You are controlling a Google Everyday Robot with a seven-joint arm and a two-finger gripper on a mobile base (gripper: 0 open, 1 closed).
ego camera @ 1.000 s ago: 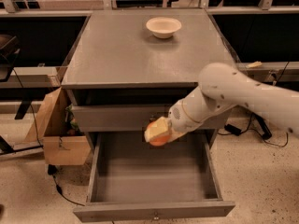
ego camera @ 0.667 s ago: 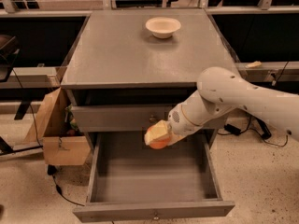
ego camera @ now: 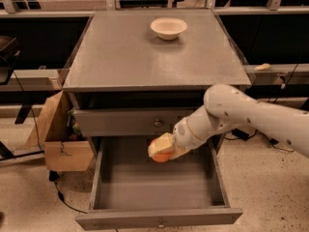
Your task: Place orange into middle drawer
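My gripper is shut on the orange, whose bright orange underside shows below the cream fingers. It hangs over the back middle of the middle drawer, which is pulled fully open with its deep grey tray bare. The drawer's front panel carries a small round knob. The white arm reaches in from the right.
The upper knobbed drawer is slightly open just above the gripper. A cream bowl sits at the back of the cabinet top. An open cardboard box stands on the floor at the cabinet's left.
The gripper with the orange has moved slightly down over the open drawer; nothing else has changed.
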